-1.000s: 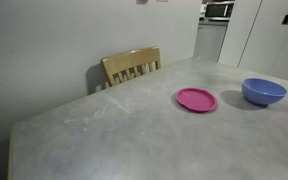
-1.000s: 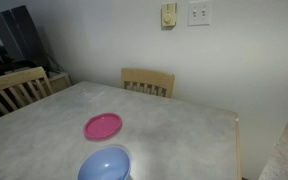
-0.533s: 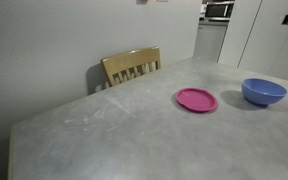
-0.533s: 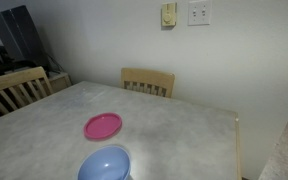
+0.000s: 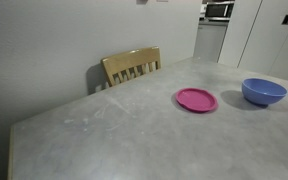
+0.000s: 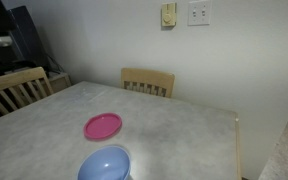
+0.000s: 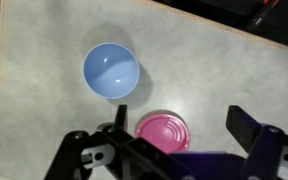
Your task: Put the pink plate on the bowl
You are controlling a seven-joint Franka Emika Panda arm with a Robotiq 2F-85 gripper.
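Your claw stands wide apart, holding nothing; the pink plate lies flat on the bench. The bowl sits near it, not touching.

The tabletop is a pale grey, mottled surface with a dull sheen. Two things lie directly on it. The bowl, periwinkle blue, stands upright with its mouth upward, its smooth inside showing in the wrist view. The pink plate lies flat near the bowl, not touching it, with a strip of bare tabletop between them.
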